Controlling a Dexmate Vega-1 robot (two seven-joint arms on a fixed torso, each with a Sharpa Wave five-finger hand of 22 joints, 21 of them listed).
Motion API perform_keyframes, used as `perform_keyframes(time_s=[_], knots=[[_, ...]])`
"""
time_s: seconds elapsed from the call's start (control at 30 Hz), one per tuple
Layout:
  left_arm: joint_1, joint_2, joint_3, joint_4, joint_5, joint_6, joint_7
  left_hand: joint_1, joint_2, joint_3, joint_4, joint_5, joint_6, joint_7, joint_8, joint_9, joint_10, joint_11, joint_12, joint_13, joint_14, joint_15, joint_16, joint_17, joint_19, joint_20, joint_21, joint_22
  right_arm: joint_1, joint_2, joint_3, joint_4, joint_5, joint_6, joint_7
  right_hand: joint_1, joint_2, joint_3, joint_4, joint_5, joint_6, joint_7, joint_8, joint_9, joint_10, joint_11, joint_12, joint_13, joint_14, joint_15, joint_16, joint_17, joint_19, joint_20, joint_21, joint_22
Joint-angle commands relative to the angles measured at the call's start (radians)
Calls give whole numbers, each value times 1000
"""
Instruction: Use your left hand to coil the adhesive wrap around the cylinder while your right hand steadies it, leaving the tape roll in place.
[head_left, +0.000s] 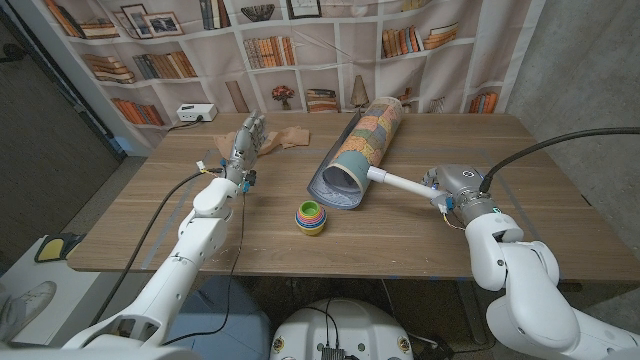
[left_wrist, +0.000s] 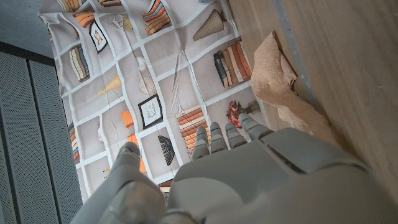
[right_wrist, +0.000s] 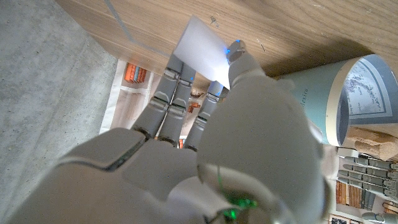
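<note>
Right hand (head_left: 452, 187) is grasping the white tube (head_left: 400, 184) by the cylinder (head_left: 362, 145), left hand (head_left: 245, 143) released, so it should steady first.

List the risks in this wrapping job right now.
The cylinder lies on its side untouched, so it may roll. The right hand holds a white tube beside its open end rather than steadying it. The left hand hovers by the tan cloth, and could snag it.

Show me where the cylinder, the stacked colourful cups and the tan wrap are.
cylinder (head_left: 365, 140), head view, patterned side.
stacked cups (head_left: 310, 216), head view, top.
tan wrap (head_left: 286, 138), head view, middle of the crumpled strip.
</note>
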Motion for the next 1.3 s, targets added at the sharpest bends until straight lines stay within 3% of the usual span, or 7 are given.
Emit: perform_keyframes(time_s=[0.03,0.47,1.13,1.3], knots=[[-21,6,12,27,36,-48,7,0,3,1,-4,0,8,0,7,1,12,3,5,6,-1,-5,7,4,3,1,8,5,-51,37,74,11,-27,50,32,44,52,9,3,2,9,1,-3,1,56,-43,3,2,122,-267,-4,50,-8,-93,14,2],[-29,9,22,49,82,-108,46,3,12,6,-3,1,10,-3,5,1,14,3,6,6,-2,-6,6,4,2,2,7,5,-85,50,124,15,-19,83,26,44,52,9,3,2,10,1,-7,1,57,-43,3,3,126,-267,-13,57,-14,-93,27,-1],[-59,33,27,108,170,-195,133,4,13,8,-4,0,12,-4,4,1,17,2,6,6,-2,-7,6,4,1,0,7,5,-72,39,152,25,17,108,34,43,50,8,3,3,12,-1,-15,2,58,-43,-1,5,135,-267,-33,73,-28,-92,59,-10],[-65,30,22,118,162,-178,143,5,12,9,-5,0,12,-4,3,1,18,4,6,6,-1,-8,6,4,1,0,7,5,-69,37,150,26,13,104,41,43,50,8,3,3,12,-1,-17,2,59,-42,-2,7,139,-267,-37,77,-30,-92,68,-12]])
